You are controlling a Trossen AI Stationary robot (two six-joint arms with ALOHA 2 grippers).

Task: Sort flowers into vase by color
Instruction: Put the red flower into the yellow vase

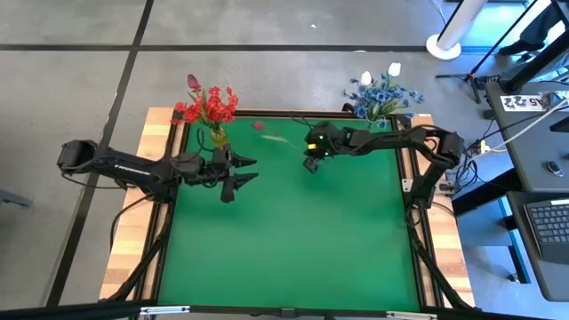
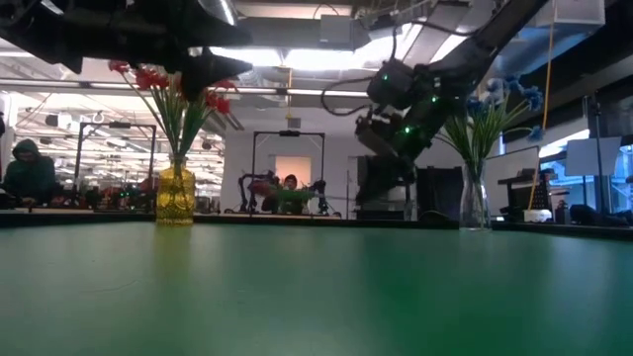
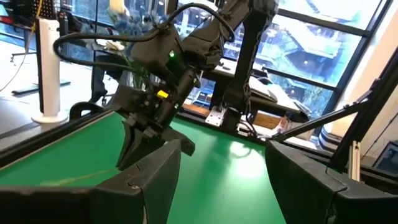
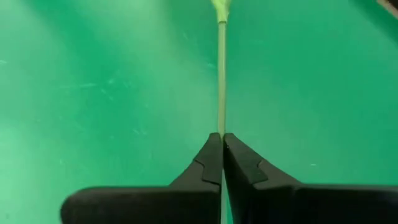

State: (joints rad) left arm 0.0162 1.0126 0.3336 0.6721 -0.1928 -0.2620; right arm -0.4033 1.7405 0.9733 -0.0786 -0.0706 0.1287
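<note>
A red-pink tulip bud [image 1: 258, 125] on a thin green stem [image 1: 283, 138] lies out toward the table's far edge, and my right gripper [image 1: 308, 163] is shut on that stem. A yellow vase [image 2: 176, 194] at the far left holds red blossom clusters [image 1: 210, 105]. At the far right, a clear vase [image 2: 475, 203] holds blue blossoms [image 1: 384, 96] and white tulip buds [image 1: 365, 78]. My left gripper [image 1: 244, 173] is open and empty, just near of the yellow vase. It points toward the right gripper [image 3: 149, 127]. My right gripper pinches the tulip's green stem [image 4: 221, 121] between its two fingertips [image 4: 208, 155]. The stem runs straight on from the tips, in line with the fingers, toward the bud at the table's far left. Whether the bud end rests on the mat does not show.
A green mat [image 1: 293, 240] covers the table inside a black frame, with wooden borders [image 1: 133, 240] on both sides. The near half of the mat holds nothing. Beyond the far right corner stand a white lamp base [image 1: 443, 44] and stands. People sit in the room behind [image 2: 25, 168].
</note>
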